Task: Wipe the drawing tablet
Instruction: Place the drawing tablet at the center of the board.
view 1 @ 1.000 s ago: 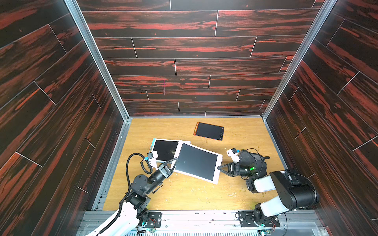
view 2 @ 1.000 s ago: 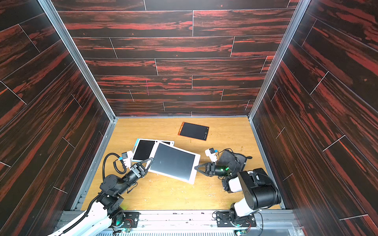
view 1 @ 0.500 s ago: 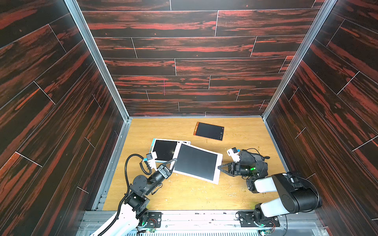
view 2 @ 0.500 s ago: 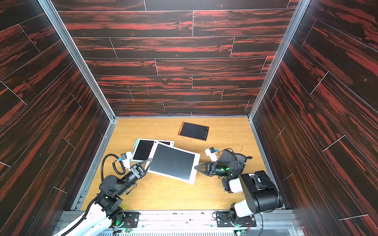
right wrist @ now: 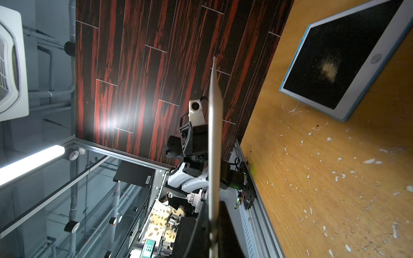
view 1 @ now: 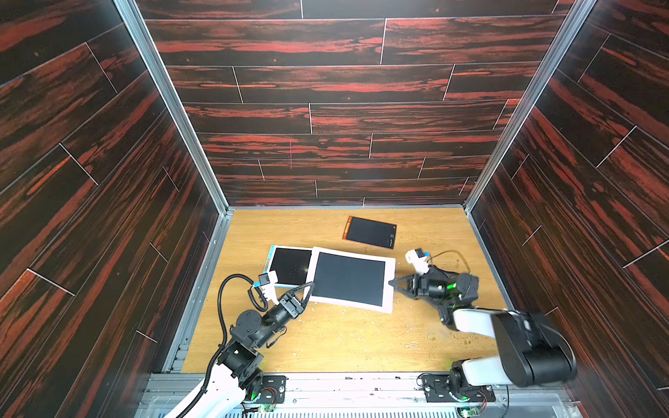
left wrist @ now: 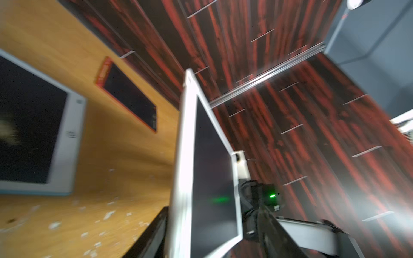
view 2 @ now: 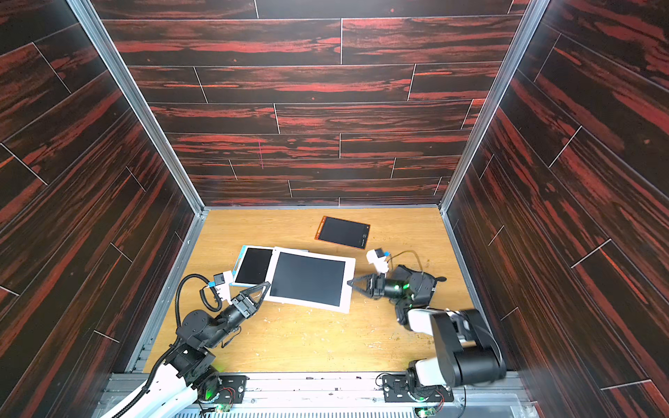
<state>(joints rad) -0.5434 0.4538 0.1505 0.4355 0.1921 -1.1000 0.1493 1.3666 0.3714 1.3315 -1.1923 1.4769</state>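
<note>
Centre of pale wooden tabletop (view 1: 325,343): logged large white-framed drawing tablet (view 1: 349,278) (view 2: 307,278), black screen up, turned slightly askew to the table edges. Found pinched at its right-hand edge by right gripper (view 1: 392,284) (view 2: 352,284), black fingers clamped tight on the thin frame. Confirmed from right wrist view: same tablet seen edge-on (right wrist: 214,134), a thin pale blade running out from between the closed fingers, clear of the wood on that side.

Noted left gripper (view 1: 307,287) (view 2: 267,286) at the opposite, left-hand corner, claw standing wide, one black finger either side of the frame. Checked in left wrist view: tablet (left wrist: 210,178) slanting up between the spread fingers, not clamped. Heavy blur there; cannot tell whether either finger touches the frame.

Spotted partly beneath that left corner: smaller blue-edged white tablet (view 1: 289,266) (view 2: 253,266) (left wrist: 29,125), flat on the wood, screen up. Marked pale dusty smudge (right wrist: 328,70) in the middle of its dark screen.

Recorded further back, well apart from the other two and near the rear wall: small orange-framed tablet (view 1: 370,232) (view 2: 343,232) (left wrist: 129,100), flat, dark screen up.

Counted scattered white flecks (right wrist: 368,160) across the wood toward the front.
</note>
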